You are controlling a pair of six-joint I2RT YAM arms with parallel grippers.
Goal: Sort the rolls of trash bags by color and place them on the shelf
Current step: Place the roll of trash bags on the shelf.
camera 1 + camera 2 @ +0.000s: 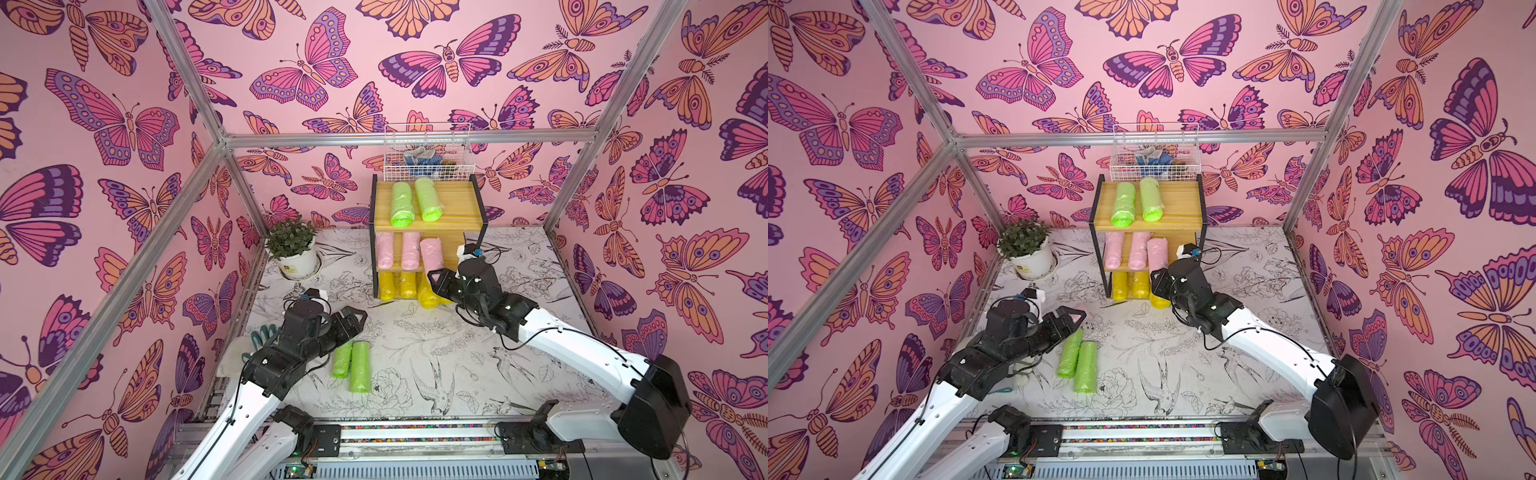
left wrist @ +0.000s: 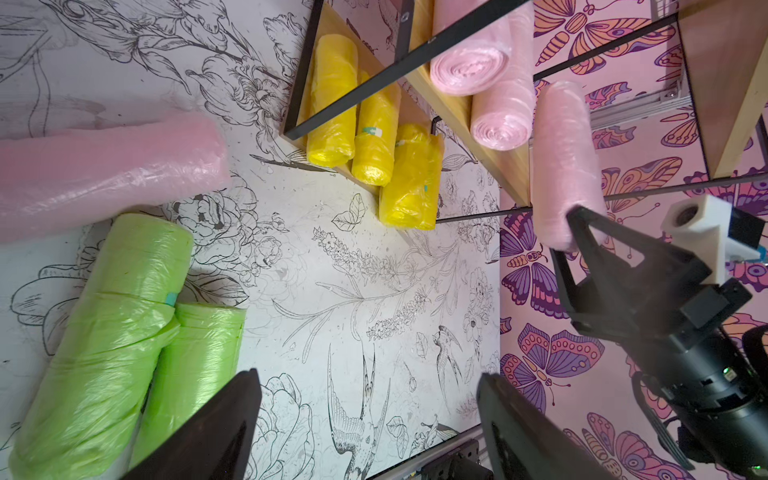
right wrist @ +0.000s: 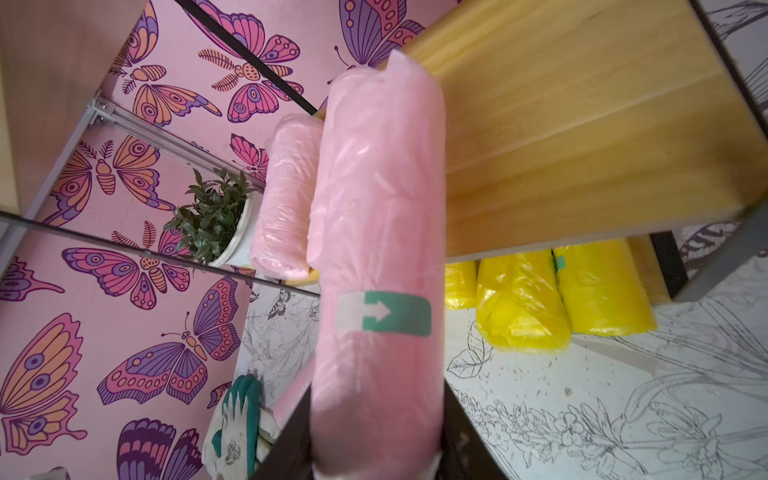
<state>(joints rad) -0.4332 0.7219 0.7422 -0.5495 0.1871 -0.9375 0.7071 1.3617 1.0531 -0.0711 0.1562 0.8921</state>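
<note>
Wooden stepped shelf (image 1: 457,199): two lime-green plastic rolls (image 1: 402,203), two pink rolls (image 1: 385,249), three visible yellow rolls (image 1: 388,286). Your right claw (image 3: 374,395) pinches another pink roll (image 3: 374,208); left claw (image 2: 368,376) spread.

— What's under you?
— My left claw (image 2: 368,376) hangs wide open over the table (image 2: 332,270). Just beside it two green rolls (image 2: 108,332) lie touching, with a pink roll (image 2: 108,170) next to them.
— And farther off?
— The shelf (image 2: 498,174): three yellow rolls (image 2: 334,104) on the lowest board, two pink rolls (image 2: 469,62) on the one above. On the right, the right claw (image 2: 569,232) grips a third pink roll (image 2: 565,166) at that board's edge.
</note>
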